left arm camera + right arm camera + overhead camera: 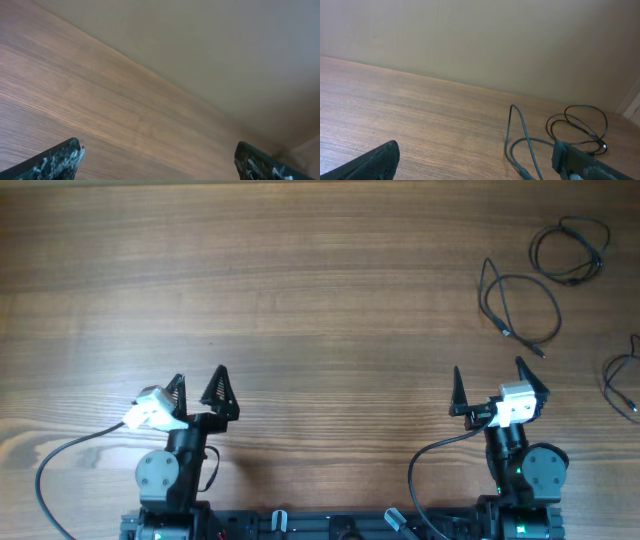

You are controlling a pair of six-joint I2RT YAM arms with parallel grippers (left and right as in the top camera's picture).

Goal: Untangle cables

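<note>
Jaws on both grippers stand wide apart, with nothing between them. From overhead the right gripper (488,377) sits at the near edge of the desk (300,280), and the left gripper (198,383) is well to its left, level with it.

Only the overhead view takes in all three cables, thin, black and separate, each in its own loose loop. Cable one (507,333) lies beyond the right gripper and slightly to its right, with two plug ends trailing back toward it. Cable two (536,252), a tighter coil, lies farther beyond and more to the right. Cable three (608,380) is level with the right gripper, off to its right, cut by the frame edge. None touches the gripper.

The right wrist view catches just two cables ahead of its fingers. It shows what the overhead flattens: cable one rises off the wood in a narrow arch. A pale wall (470,40) stands behind the desk.

The left wrist view gives only wood, wall and two dark fingertips (60,160).

Count: two grippers, three cables
</note>
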